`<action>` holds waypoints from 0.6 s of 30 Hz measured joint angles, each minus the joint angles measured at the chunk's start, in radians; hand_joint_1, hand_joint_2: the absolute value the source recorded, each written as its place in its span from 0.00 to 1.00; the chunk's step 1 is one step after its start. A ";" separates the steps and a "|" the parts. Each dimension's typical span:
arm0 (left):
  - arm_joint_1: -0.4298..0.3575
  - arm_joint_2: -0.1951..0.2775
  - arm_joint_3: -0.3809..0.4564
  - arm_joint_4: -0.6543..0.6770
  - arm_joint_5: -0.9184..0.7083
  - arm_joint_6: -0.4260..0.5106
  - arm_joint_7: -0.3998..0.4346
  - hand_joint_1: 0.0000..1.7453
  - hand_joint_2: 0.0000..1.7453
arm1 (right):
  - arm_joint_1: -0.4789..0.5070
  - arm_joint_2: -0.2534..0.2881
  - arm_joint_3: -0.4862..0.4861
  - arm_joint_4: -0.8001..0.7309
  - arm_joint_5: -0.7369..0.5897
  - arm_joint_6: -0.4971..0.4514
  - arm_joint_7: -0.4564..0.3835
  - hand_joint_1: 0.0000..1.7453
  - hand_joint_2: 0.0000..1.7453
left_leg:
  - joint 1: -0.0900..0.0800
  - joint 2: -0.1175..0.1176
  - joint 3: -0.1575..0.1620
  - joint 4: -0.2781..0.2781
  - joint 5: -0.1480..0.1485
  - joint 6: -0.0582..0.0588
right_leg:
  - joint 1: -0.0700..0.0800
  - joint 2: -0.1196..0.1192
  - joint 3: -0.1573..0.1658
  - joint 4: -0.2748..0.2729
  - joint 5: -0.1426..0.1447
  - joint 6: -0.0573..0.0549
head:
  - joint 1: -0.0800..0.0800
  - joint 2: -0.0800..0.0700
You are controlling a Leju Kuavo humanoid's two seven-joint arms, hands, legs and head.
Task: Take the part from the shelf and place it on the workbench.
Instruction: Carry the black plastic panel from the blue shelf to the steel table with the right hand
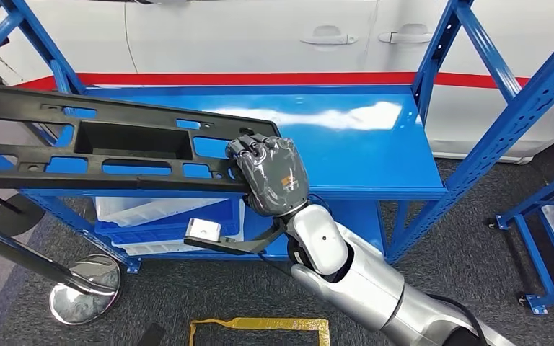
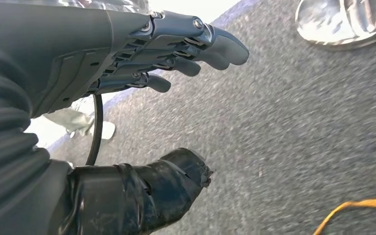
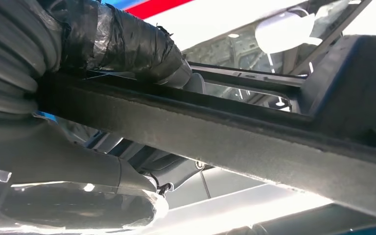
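Head view: fingers of the right hand (image 1: pixel 269 173) curl over the near edge of the part (image 1: pixel 101 148), a long black plastic panel with rectangular cut-outs, gripping it at its right end. Right wrist view confirms it: the taped thumb (image 3: pixel 127 44) lies on one face of the black bar of the part (image 3: pixel 254 142), the rest of the hand on the other face. The panel runs leftward from the hand and out past the picture's left edge, tilted, over the front edge of the blue shelf (image 1: pixel 361 151). Whether it touches the shelf board I cannot tell.

Left wrist view: left hand (image 2: pixel 127 98) hangs over grey carpet (image 2: pixel 284 127), fingers (image 2: pixel 200 49) extended and apart from the taped thumb (image 2: pixel 166 181), holding nothing. A strip of yellow tape lies on the carpet.

Surface: the shelf board is glossy blue with a pale glare streak. A white bin (image 1: pixel 159 213) sits on the lower level. Blue uprights (image 1: pixel 505 130) frame the rack.

Room: a white car body with a red stripe (image 1: pixel 260 78) stands behind the rack. Floor is dark grey carpet with a yellow tape outline (image 1: pixel 260 328) and a chrome stanchion base (image 1: pixel 83 288) at left.
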 joint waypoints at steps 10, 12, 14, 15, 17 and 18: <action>-0.006 0.001 0.001 0.000 -0.001 0.005 -0.003 0.00 1.00 | -0.003 0.003 0.000 0.004 -0.011 0.025 -0.001 1.00 1.00 | -0.008 0.007 0.122 -0.263 0.042 0.055 | -0.006 0.001 -0.067 0.114 -0.090 0.049 | 0.005 0.000; -0.006 0.001 0.001 0.000 -0.001 0.006 -0.003 0.00 1.00 | -0.002 0.003 0.000 0.008 -0.015 0.025 -0.003 1.00 1.00 | -0.008 0.008 0.089 -0.259 0.065 0.056 | -0.013 0.000 -0.084 0.231 -0.151 0.058 | 0.006 0.000; -0.006 0.001 0.001 0.000 -0.002 0.006 -0.003 0.00 1.00 | -0.003 0.003 0.000 0.010 -0.015 0.025 -0.003 1.00 1.00 | -0.005 0.008 0.052 -0.250 0.087 0.051 | -0.019 0.000 -0.057 0.263 -0.120 0.065 | 0.006 0.000; -0.006 0.001 0.001 0.000 -0.002 0.006 -0.003 0.00 1.00 | -0.003 0.003 0.000 0.011 -0.015 0.025 -0.002 1.00 1.00 | -0.003 0.008 0.033 -0.243 0.095 0.046 | -0.021 0.000 -0.021 0.233 -0.091 0.067 | 0.006 0.000; -0.006 0.000 0.001 0.000 -0.002 0.007 -0.003 0.00 1.00 | -0.007 0.003 0.000 0.011 -0.014 0.024 -0.001 1.00 1.00 | -0.001 0.007 0.002 -0.225 0.108 0.035 | -0.022 0.001 0.076 0.109 -0.086 0.067 | 0.006 0.000; -0.005 0.000 0.001 0.000 -0.002 0.007 -0.003 0.00 1.00 | -0.009 0.004 0.000 0.011 -0.013 0.023 -0.001 1.00 1.00 | -0.001 0.007 -0.009 -0.218 0.116 0.028 | -0.020 0.003 0.111 0.056 -0.099 0.063 | 0.005 0.000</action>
